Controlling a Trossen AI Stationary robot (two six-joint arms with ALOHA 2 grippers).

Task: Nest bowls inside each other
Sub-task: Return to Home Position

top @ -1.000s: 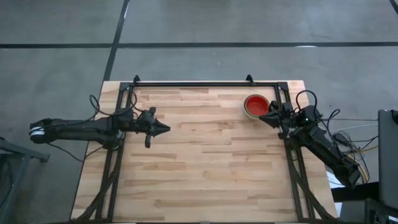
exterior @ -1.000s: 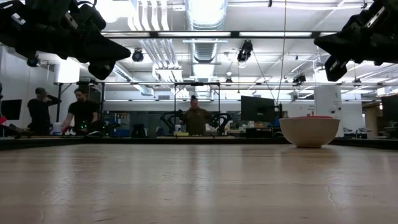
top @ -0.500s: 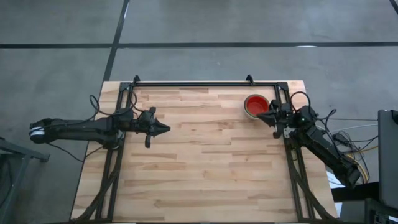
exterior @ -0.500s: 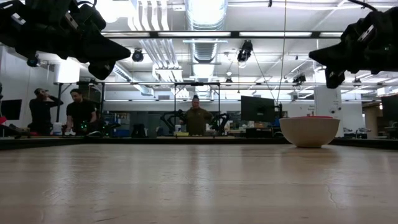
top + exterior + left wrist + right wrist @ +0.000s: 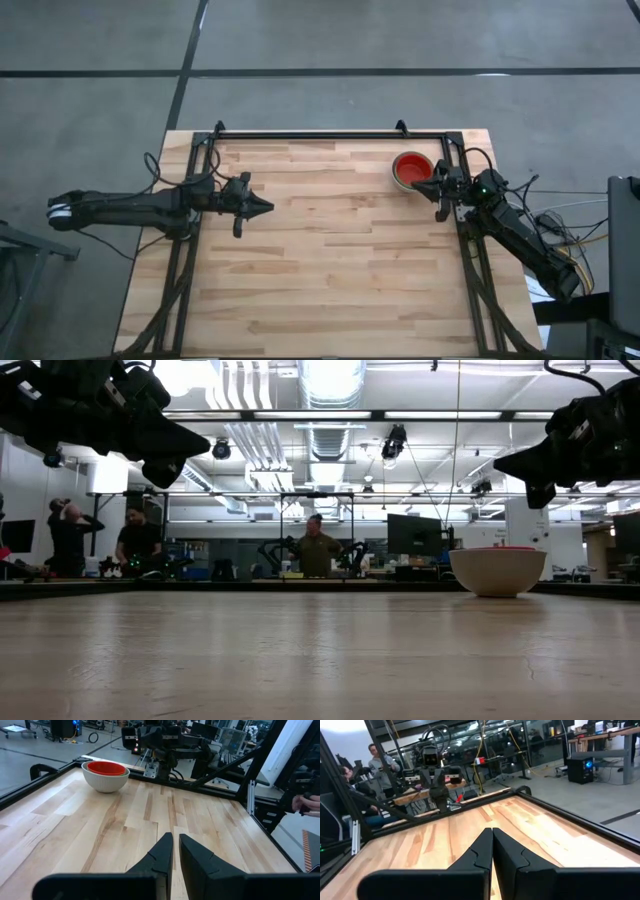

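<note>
Bowl stack [image 5: 410,169] sits in the upper right of the high view, on the wooden table [image 5: 330,270] close to its far right corner. The red bowl [image 5: 410,165] is nested on top. The left wrist view shows it seated inside a pale grey-white bowl [image 5: 105,783], with only the red rim and inner wall showing above the pale rim. In the low view the stack stands upright at right of centre, with a thin red line along its top edge.

Right gripper [image 5: 431,184]: just beside the stack, on its lower right in the high view, tip pointing toward it but not touching. In the low view it hangs in the upper right corner, above the bowls and clear of them. Fingers [image 5: 482,851] are pressed together and hold nothing.

Left gripper [image 5: 264,207]: left of centre in the high view, well apart from the stack, raised off the table. Fingers [image 5: 161,851] are drawn in to a thin slit, with nothing between them.
</note>
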